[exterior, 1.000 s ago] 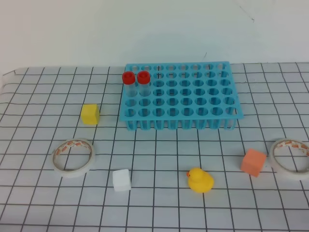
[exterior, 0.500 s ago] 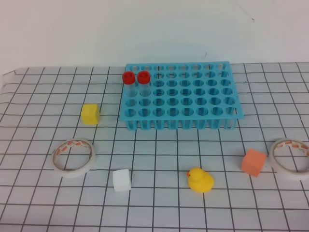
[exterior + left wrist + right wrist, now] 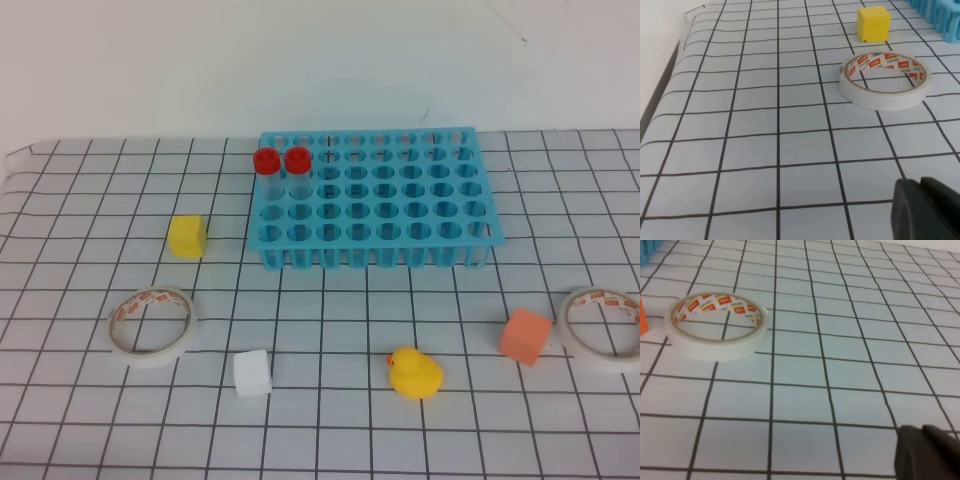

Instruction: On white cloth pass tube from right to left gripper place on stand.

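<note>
Exterior high view: white cloth (image 3: pixel 330 400) with a black grid covers the table. One blue stand (image 3: pixel 375 200) sits far centre. Two red-capped tubes stand upright in its left part, side by side: left tube (image 3: pixel 266 172), right tube (image 3: pixel 297 171). They sit in adjacent holes, second row from the far edge as far as I can tell. All other holes look unfilled. Loose things on the cloth: one yellow cube (image 3: pixel 187 236) left of the stand, one white cube (image 3: pixel 252 373) near centre-left, one orange cube (image 3: pixel 525 336) right, one yellow rubber duck (image 3: pixel 413 373) near centre. Two tape rolls: one left (image 3: pixel 151 325), one at the right edge (image 3: pixel 602 326), just beside the orange cube. No arm or end effector shows in this view.

Left wrist view: grid cloth, one tape roll (image 3: pixel 885 81) with red print inside, the yellow cube (image 3: pixel 873 23) beyond it, a bit of the blue stand (image 3: pixel 940 12) at the top right corner. Only a dark piece of the left end effector (image 3: pixel 925 210) shows at the bottom right; cannot tell how far apart its fingers are, and nothing is seen in it.

Right wrist view: grid cloth, one tape roll (image 3: pixel 716 325), a sliver of the orange cube (image 3: pixel 642 316) at the left edge. A dark bit of the right end effector (image 3: pixel 927 452) at the bottom right; opening cannot be judged, nothing visibly held.
</note>
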Available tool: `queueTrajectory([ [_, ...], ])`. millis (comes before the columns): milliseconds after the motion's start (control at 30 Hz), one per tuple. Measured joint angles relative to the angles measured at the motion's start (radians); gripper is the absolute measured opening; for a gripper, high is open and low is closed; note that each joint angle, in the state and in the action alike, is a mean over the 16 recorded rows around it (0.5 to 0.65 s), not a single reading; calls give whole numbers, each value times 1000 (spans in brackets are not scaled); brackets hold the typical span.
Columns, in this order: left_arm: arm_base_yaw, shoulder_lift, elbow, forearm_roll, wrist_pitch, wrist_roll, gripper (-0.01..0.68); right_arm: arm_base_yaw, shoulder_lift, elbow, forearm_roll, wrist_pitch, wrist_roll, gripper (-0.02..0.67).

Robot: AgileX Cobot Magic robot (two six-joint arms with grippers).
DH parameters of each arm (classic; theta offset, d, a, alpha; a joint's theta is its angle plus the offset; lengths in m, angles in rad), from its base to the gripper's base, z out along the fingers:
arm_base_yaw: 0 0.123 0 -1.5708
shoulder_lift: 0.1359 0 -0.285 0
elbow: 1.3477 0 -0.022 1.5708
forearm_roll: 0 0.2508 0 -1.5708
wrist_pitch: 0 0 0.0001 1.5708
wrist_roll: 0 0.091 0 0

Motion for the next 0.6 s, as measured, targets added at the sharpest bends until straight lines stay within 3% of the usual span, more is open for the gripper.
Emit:
queueTrajectory([
  [600,0,0,0,0,0,0,-1,13,0,-1,-8,5,109,-1],
])
